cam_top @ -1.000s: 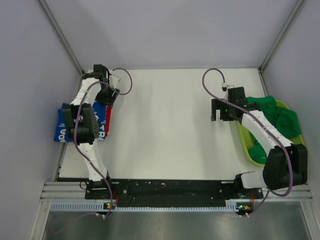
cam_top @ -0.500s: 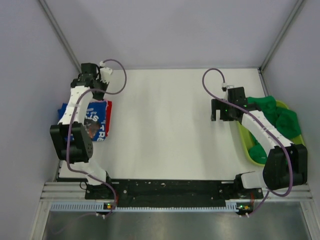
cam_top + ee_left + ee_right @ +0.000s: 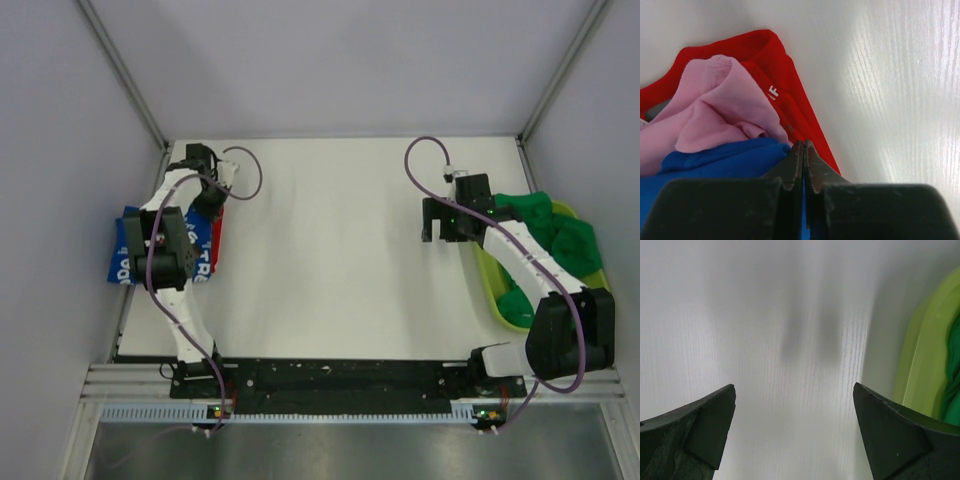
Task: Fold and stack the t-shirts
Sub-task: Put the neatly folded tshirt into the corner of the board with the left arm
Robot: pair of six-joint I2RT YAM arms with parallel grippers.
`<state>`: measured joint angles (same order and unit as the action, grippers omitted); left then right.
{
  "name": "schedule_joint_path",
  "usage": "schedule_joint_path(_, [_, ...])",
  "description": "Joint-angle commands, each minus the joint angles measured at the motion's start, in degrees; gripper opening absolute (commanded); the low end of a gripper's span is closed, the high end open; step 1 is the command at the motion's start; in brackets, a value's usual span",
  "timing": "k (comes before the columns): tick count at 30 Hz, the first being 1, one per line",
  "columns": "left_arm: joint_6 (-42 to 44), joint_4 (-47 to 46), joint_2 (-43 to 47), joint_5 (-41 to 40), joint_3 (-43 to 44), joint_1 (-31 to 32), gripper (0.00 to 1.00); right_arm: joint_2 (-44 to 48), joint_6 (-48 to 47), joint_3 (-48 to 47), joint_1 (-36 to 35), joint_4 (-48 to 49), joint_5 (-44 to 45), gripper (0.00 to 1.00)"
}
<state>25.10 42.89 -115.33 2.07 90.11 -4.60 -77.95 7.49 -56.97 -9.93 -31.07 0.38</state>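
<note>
A stack of t-shirts lies at the table's left edge. The royal-blue one (image 3: 128, 262) with white lettering is on top, and a red one (image 3: 217, 235) shows along its right side. In the left wrist view a pink t-shirt (image 3: 715, 110) bunches between the red one (image 3: 785, 95) and the blue one (image 3: 715, 160). My left gripper (image 3: 208, 200) (image 3: 804, 145) is shut, its tips over the far right corner of the stack. My right gripper (image 3: 443, 236) (image 3: 794, 386) hangs open over bare table. Green t-shirts (image 3: 548, 218) are heaped in the basket beside it.
The lime-green plastic basket (image 3: 490, 275) (image 3: 920, 355) stands at the right edge of the white table (image 3: 330, 240), with green cloth (image 3: 954, 390) inside. Grey walls close in on three sides. The arm bases sit on the black rail (image 3: 340, 375) at the near edge.
The left gripper shut and came down a little over the far right corner of the stack. The right arm has not moved.
</note>
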Motion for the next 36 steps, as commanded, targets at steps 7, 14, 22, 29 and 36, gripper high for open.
schedule_joint_path(7, [0.21, 0.26, 14.50, 3.73, -1.50, -2.34, 0.20, 2.28, -0.72, -0.16, 0.09, 0.48, -0.12, 0.99])
schedule_joint_path(14, [3.46, 1.49, 31.11, 9.52, -13.71, -2.78, 0.67, 3.42, 0.25, -0.25, 0.18, 0.92, -0.12, 0.99])
schedule_joint_path(22, [5.22, -10.35, 49.65, 23.50, -38.65, -2.69, 0.99, 11.76, 2.44, 3.96, 0.18, 4.96, -1.51, 0.99])
schedule_joint_path(29, [6.35, -20.21, 58.28, 30.54, -55.38, -2.61, 0.99, 25.81, 6.39, 16.08, 0.09, 14.01, -3.63, 0.99])
schedule_joint_path(36, [6.71, -20.13, 60.92, 32.48, -56.18, -2.52, 0.99, 33.91, 9.65, 26.28, 0.09, 19.64, -3.55, 0.99])
